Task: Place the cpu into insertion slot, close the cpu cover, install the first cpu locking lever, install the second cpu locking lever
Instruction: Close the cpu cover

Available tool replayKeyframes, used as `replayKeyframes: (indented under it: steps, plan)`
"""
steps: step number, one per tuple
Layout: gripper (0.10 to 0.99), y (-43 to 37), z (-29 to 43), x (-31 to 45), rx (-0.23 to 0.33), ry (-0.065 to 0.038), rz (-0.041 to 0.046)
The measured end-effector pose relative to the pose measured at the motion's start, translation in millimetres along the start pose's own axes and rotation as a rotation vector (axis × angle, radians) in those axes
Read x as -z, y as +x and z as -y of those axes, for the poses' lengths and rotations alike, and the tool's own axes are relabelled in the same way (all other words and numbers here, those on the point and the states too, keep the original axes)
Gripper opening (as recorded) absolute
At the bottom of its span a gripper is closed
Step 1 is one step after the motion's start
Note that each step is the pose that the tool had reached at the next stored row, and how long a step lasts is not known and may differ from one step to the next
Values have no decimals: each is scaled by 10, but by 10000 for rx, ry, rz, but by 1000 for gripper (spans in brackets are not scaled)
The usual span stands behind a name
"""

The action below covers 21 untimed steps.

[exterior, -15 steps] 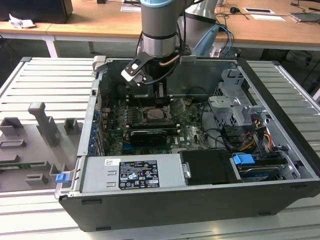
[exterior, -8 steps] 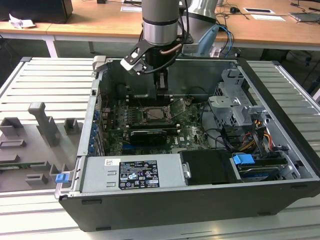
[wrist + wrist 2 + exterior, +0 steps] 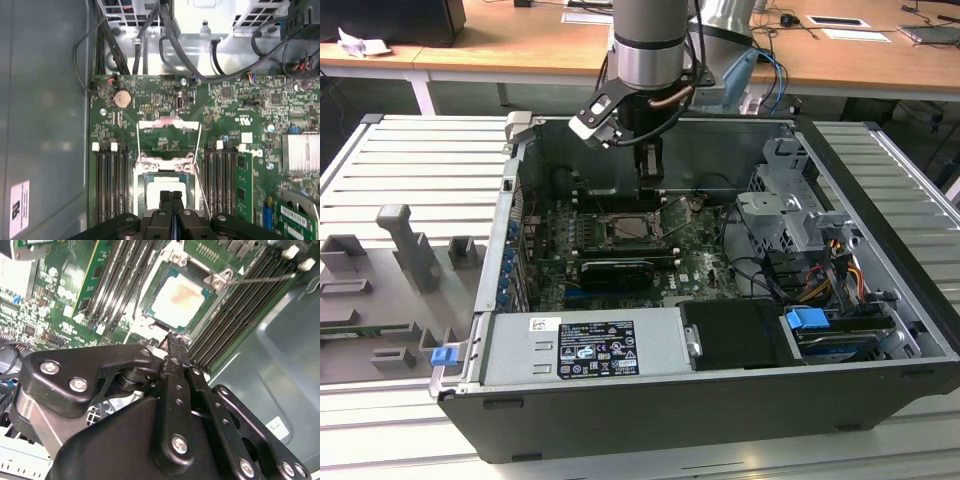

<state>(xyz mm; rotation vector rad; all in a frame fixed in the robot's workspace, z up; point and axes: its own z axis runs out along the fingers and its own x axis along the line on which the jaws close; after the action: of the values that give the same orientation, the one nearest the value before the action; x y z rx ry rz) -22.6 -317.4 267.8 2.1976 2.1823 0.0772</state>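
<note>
The cpu [image 3: 177,300] shows its pale metal top and lies flat in the insertion slot [image 3: 148,316] on the green motherboard. It also shows in the first wrist view, the cpu [image 3: 156,187] lying partly behind my fingertips. The cpu cover [image 3: 169,126] stands swung up and open at the far side of the socket; the exterior view shows the same cover [image 3: 672,215] tilted upward. A thin wire locking lever [image 3: 260,278] sticks out, unlatched. My gripper [image 3: 171,196] hangs just above the cpu with its fingers shut together, holding nothing. From outside, the gripper [image 3: 651,175] sits over the socket.
Long black memory slots [image 3: 111,185] flank the socket on both sides. Cables [image 3: 165,35] run across the board's far end. The case's grey wall [image 3: 45,115] is close on one side. A power supply [image 3: 582,345] and a drive cage [image 3: 790,215] fill the case's other parts.
</note>
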Motion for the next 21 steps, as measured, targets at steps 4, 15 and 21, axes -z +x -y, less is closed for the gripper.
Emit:
replayKeyframes:
  steps: [4,15,21]
  plan:
    - [106,1,-99,-7,0,7,0]
    - [106,3,-312,-15,0,113,0]
    - [106,4,-501,-25,0,276,3]
